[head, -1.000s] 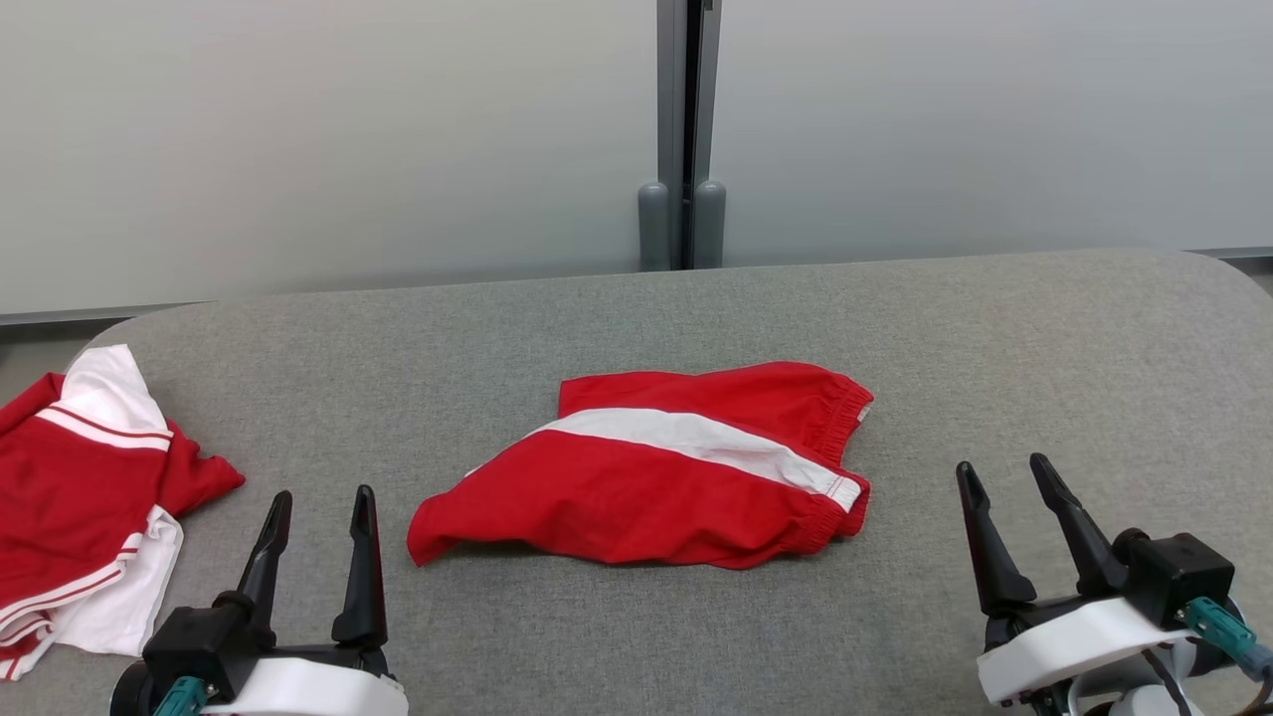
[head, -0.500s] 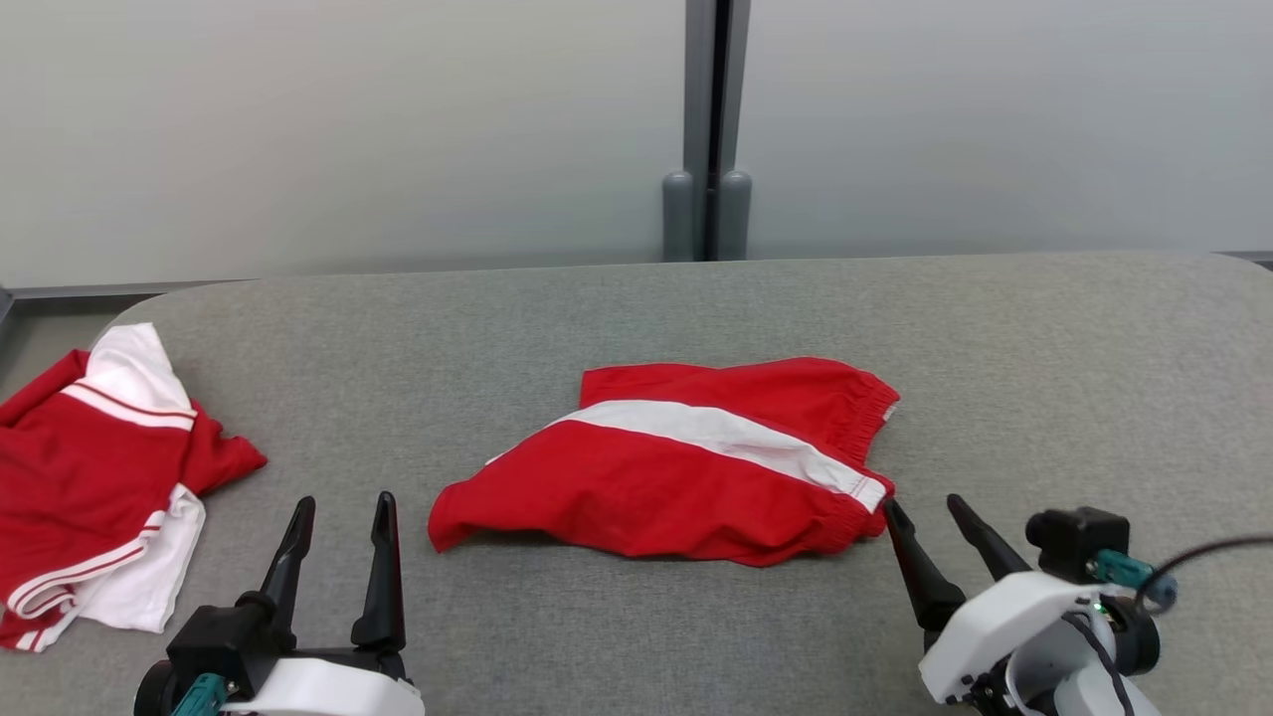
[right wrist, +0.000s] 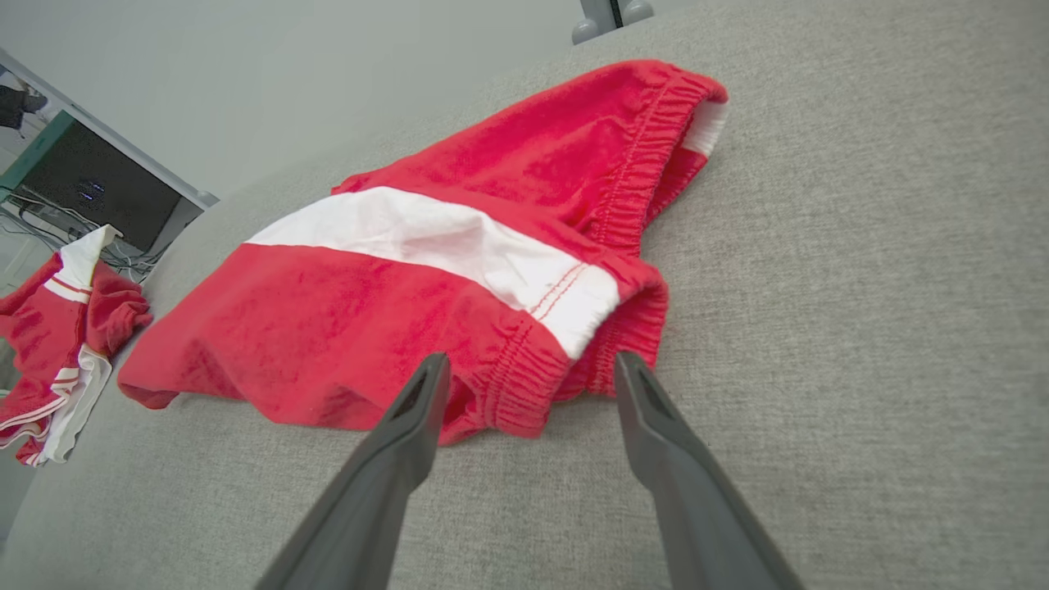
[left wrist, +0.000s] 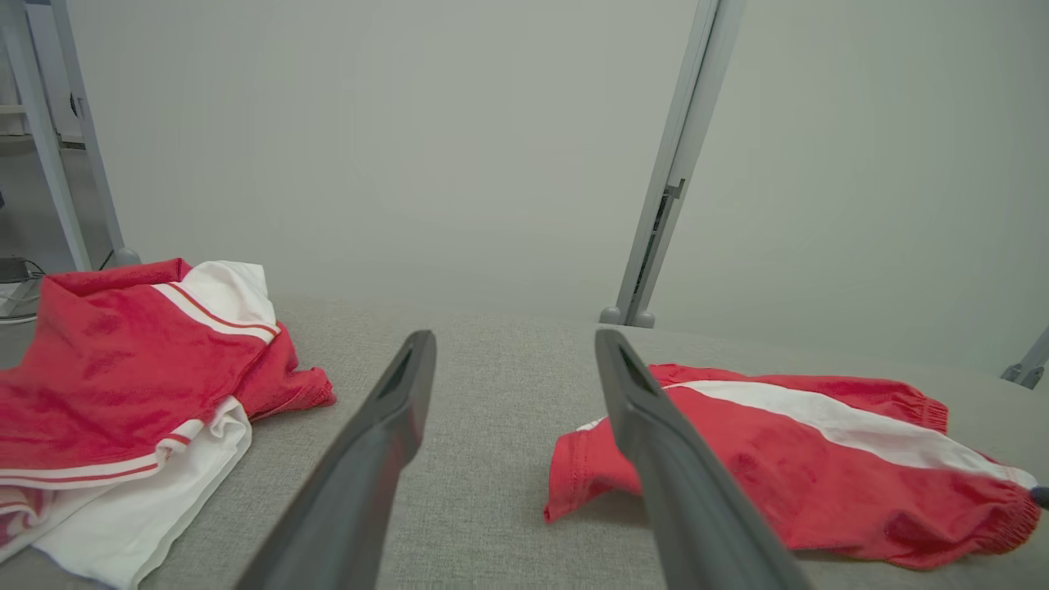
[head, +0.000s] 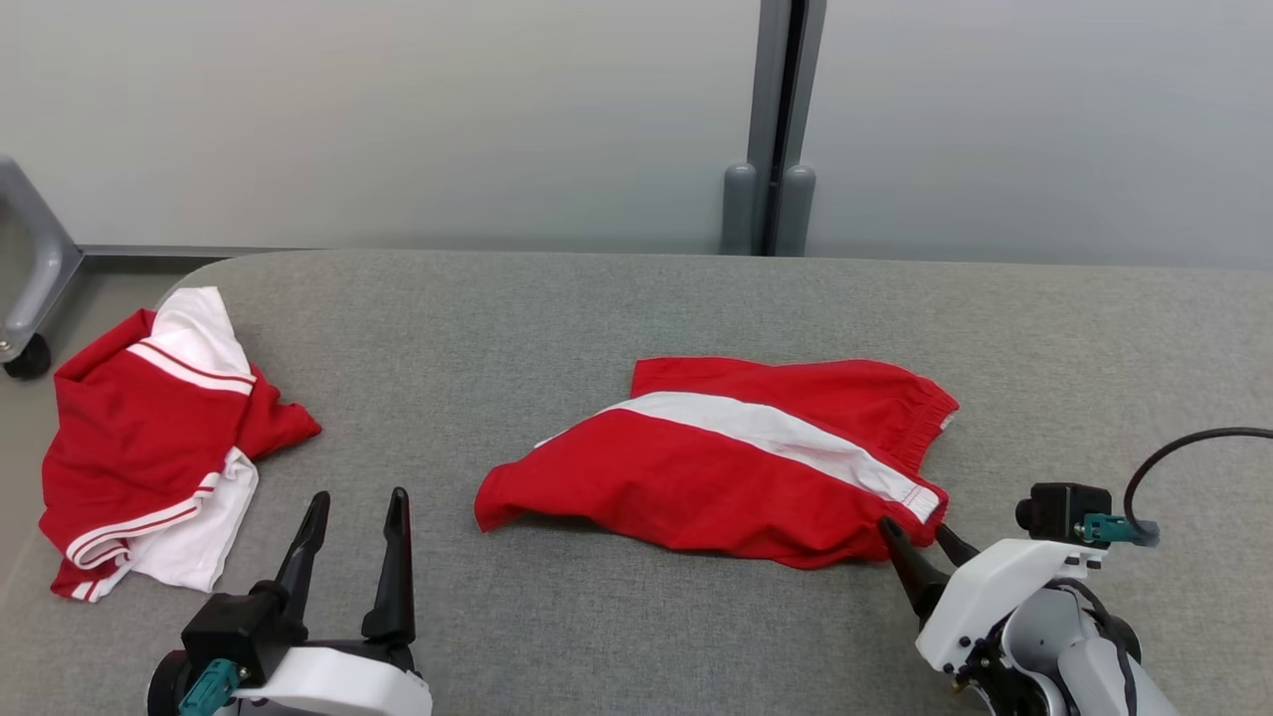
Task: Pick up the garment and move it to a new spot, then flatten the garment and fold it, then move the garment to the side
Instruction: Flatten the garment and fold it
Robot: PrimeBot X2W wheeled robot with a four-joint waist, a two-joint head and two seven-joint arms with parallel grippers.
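Note:
The garment (head: 696, 477), red shorts with a white stripe, lies crumpled in the middle of the grey table (head: 597, 318), its elastic waistband toward the right. My right gripper (head: 912, 527) is open, low over the table, its fingertips at the near waistband corner. In the right wrist view the garment (right wrist: 369, 311) has this corner between the tips of the right gripper (right wrist: 533, 357), which stand apart. My left gripper (head: 358, 495) is open and holds nothing, to the left of the garment's leg hem. In the left wrist view the left gripper (left wrist: 515, 336) points past the garment (left wrist: 819, 467).
A second red and white garment (head: 139, 438) lies bunched at the table's left end. A grey post (head: 776, 129) stands behind the table between pale wall panels. A metal frame on a caster (head: 25, 358) stands at the far left. A black cable (head: 1183, 447) loops off my right wrist.
The head camera has turned, so the whole picture has shifted right. My right gripper has moved in from the right and dropped to the garment's near waistband corner. The left gripper has kept still.

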